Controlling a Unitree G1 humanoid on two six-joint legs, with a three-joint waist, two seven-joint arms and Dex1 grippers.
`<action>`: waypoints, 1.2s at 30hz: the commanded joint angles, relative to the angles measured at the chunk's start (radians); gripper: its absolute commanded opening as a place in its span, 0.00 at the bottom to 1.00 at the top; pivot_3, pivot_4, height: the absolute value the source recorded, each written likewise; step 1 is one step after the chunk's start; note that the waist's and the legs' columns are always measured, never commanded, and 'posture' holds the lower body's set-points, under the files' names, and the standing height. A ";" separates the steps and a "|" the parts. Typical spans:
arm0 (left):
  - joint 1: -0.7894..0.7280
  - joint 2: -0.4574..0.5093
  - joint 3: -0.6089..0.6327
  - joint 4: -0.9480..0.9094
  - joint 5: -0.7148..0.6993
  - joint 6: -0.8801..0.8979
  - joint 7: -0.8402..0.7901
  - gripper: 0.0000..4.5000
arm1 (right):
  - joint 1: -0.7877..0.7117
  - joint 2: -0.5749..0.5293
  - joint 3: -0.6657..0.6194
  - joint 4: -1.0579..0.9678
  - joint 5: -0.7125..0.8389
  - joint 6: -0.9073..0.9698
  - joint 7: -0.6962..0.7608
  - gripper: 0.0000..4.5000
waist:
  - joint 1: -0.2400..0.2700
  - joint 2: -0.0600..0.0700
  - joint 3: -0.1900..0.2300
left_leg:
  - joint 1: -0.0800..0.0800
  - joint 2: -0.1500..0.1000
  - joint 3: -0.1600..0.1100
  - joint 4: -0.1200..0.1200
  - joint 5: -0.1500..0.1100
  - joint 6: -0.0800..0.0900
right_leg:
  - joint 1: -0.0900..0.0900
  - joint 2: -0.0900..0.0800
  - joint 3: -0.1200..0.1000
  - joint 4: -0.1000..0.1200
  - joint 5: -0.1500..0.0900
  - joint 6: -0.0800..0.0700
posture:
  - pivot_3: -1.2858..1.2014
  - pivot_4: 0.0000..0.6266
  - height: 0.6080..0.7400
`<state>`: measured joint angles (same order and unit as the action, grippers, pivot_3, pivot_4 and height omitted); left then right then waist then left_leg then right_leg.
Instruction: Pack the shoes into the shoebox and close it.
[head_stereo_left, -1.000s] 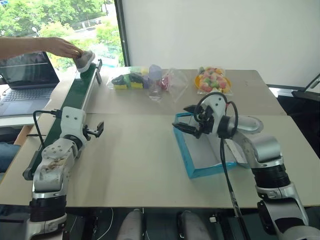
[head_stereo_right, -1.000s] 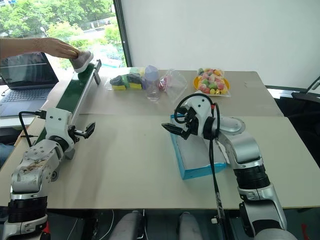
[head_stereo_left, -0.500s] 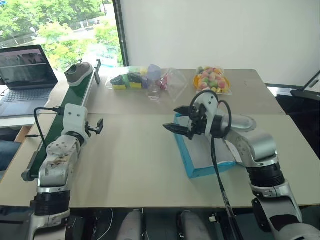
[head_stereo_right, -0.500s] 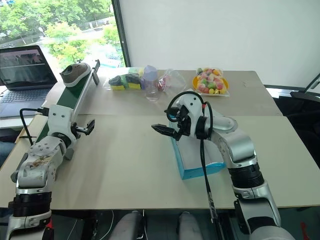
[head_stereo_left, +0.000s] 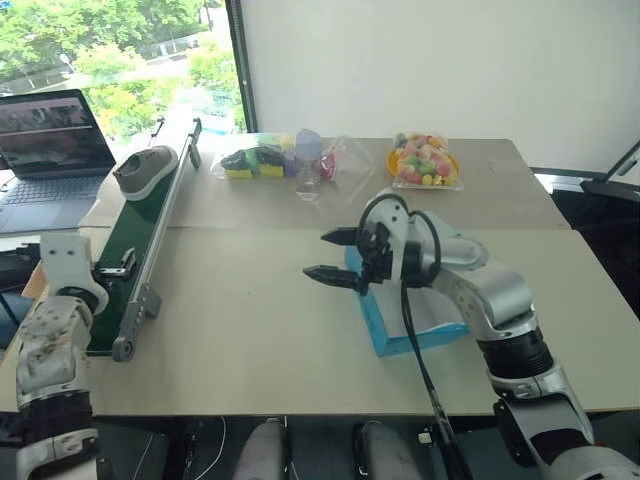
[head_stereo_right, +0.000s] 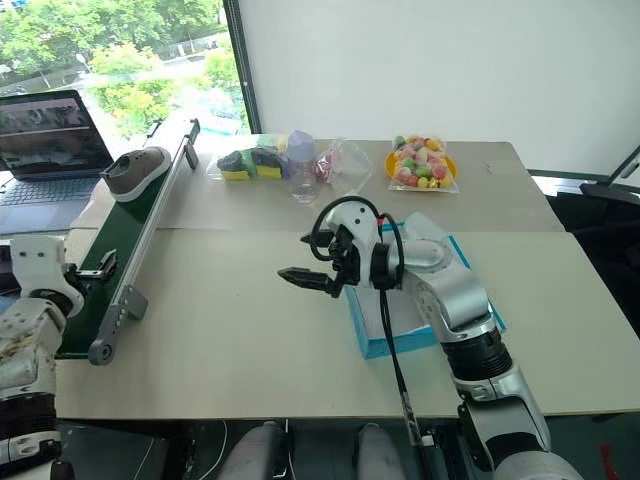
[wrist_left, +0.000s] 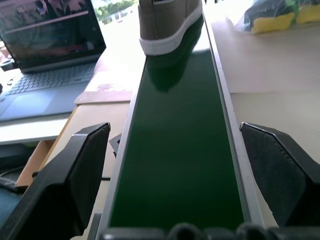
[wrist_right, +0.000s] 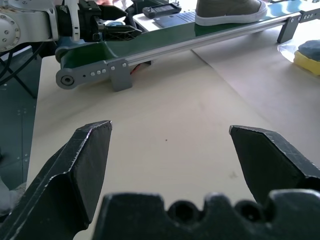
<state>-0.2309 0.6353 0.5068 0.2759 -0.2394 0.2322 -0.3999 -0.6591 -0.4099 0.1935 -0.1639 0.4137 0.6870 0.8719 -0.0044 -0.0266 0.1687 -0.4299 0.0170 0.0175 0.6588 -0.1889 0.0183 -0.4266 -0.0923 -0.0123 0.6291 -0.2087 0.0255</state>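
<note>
Riding the green conveyor belt (head_stereo_left: 130, 262) in the upper left of the head views is one grey-taupe shoe (head_stereo_left: 145, 171), sole down on the belt, toward its far end. In the left wrist view the same shoe (wrist_left: 169, 22) stands at the belt's far stretch, its white sole plain against the green.

The blue shoebox (head_stereo_left: 375, 322) lies right of centre on the pale surface (head_stereo_left: 250, 330), open side up, its whitish inside partly covered by the right arm that reaches across it. Its blue wall shows clearly along the near and left edges.

The right gripper (head_stereo_left: 333, 255) hangs just past the box's left edge, pointing toward the left of the frame, over bare surface. Its jaws stand wide apart and hold nothing; the right wrist view shows the two black fingers (wrist_right: 85, 165) spread, with the belt and shoe beyond them.

The left gripper (head_stereo_left: 118, 268) sits at the left edge of the frame, above the near end of the belt. Its jaws are also spread wide and empty, one finger to each side of the belt's width in the left wrist view.

An open laptop (head_stereo_left: 50, 135) stands beyond the belt at upper left. Along the far edge of the surface lie clear bags of items (head_stereo_left: 285, 160) and a plate of coloured sweets (head_stereo_left: 425, 165).
</note>
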 joint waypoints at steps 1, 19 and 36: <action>-0.003 0.056 0.051 0.075 -0.046 -0.087 -0.086 1.00 | -0.020 -0.002 -0.009 -0.017 0.005 -0.023 0.009 0.99 | 0.000 0.000 0.000 | 0.000 0.000 0.000 0.000 0.000 0.000 | -0.001 0.000 0.000 0.000 0.000 0.000 | 0.52 0.24 1.00; -0.241 0.158 -0.036 0.604 -0.032 -0.307 -0.286 1.00 | 0.001 -0.052 -0.009 -0.059 0.049 0.035 0.066 0.99 | 0.001 -0.002 0.000 | -0.002 0.000 0.000 -0.001 0.000 0.000 | -0.003 0.000 -0.001 0.000 0.000 -0.001 | 0.52 0.24 1.00; -0.306 0.122 -0.112 0.735 -0.016 -0.364 -0.320 0.57 | 0.013 -0.106 -0.052 -0.094 0.055 0.058 0.025 1.00 | 0.022 -0.002 0.000 | -0.002 0.000 0.007 -0.001 -0.002 -0.003 | -0.002 -0.002 -0.003 0.001 0.001 0.000 | 0.52 0.24 1.00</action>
<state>-0.5268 0.7731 0.4120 1.0297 -0.2553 -0.1373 -0.7102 -0.6419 -0.5094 0.1758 -0.2276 0.4541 0.7494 0.9045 0.0177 -0.0285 0.1684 -0.4318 0.0172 0.0243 0.6582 -0.1905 0.0154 -0.4286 -0.0944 -0.0155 0.6298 -0.2074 0.0253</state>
